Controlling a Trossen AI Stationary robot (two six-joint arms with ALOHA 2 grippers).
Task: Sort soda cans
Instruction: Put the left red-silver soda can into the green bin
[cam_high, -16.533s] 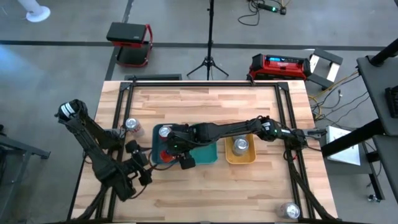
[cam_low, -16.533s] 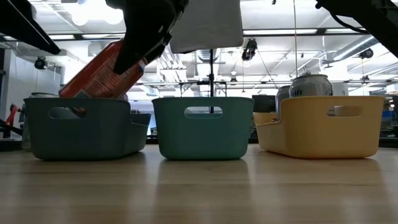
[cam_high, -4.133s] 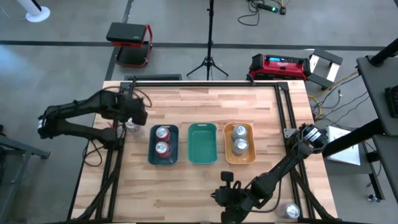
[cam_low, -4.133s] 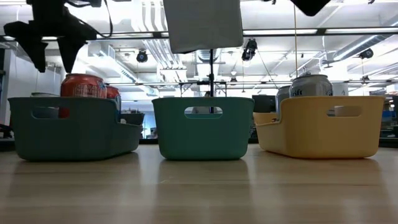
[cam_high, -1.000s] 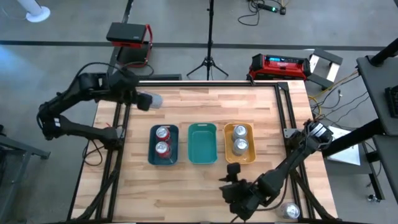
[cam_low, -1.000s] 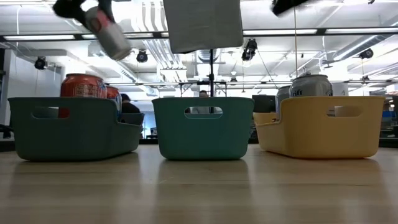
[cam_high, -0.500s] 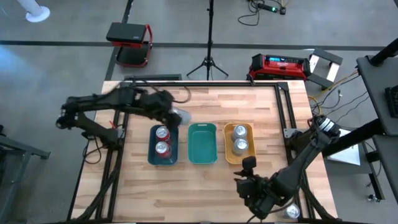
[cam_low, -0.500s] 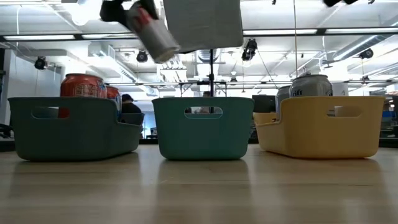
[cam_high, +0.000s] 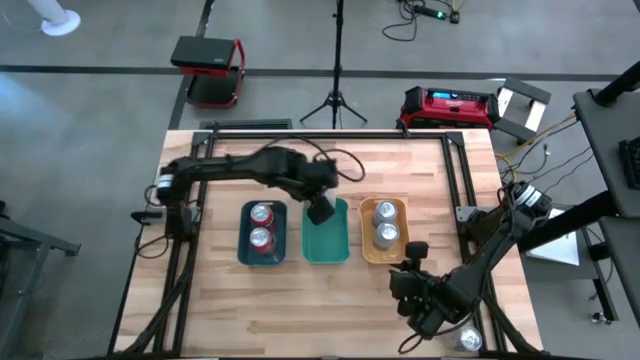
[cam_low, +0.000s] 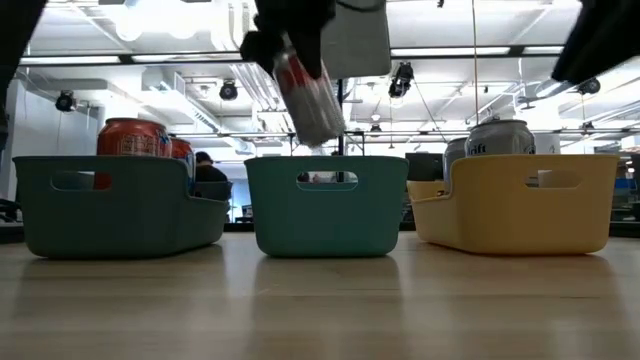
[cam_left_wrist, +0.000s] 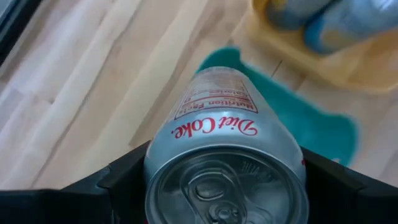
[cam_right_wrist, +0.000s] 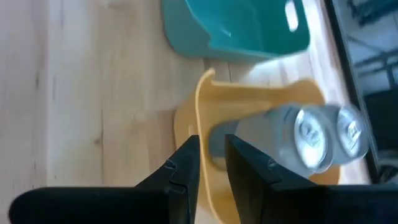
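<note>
Silver can (cam_low: 308, 92) clamped in left pincer (cam_high: 320, 210), over middle teal tray (cam_high: 326, 250)

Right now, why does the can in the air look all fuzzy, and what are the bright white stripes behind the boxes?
In the low view the silver can is smeared by motion blur as the left gripper carries it; the stripes are glaring ceiling lights. In the left wrist view the background is soft, out of focus.
</note>
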